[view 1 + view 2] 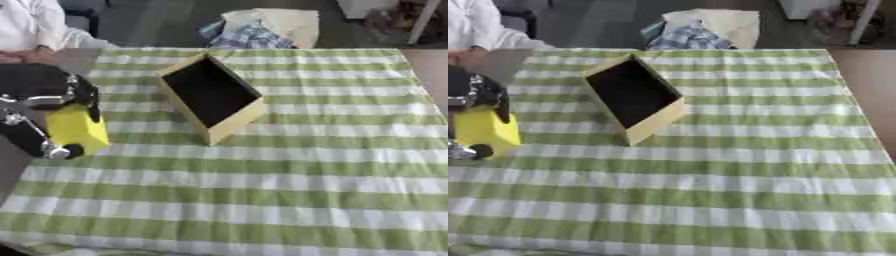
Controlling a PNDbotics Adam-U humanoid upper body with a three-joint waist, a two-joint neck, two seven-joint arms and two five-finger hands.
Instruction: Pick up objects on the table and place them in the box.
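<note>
A yellow block-shaped object [77,128] is held at the table's left edge, and my left hand [54,95] is shut on it, black fingers curled over its top and down its right side. The thumb shows below the block near its lower left corner. A tan box [211,96] with a dark inside stands open in the upper middle of the table, to the right of the held block and apart from it. My right hand shows in neither view.
A green and white striped cloth [289,170] covers the table. Beyond the far edge stands a chair with crumpled cloth [262,27]. A person in white sits at the far left corner.
</note>
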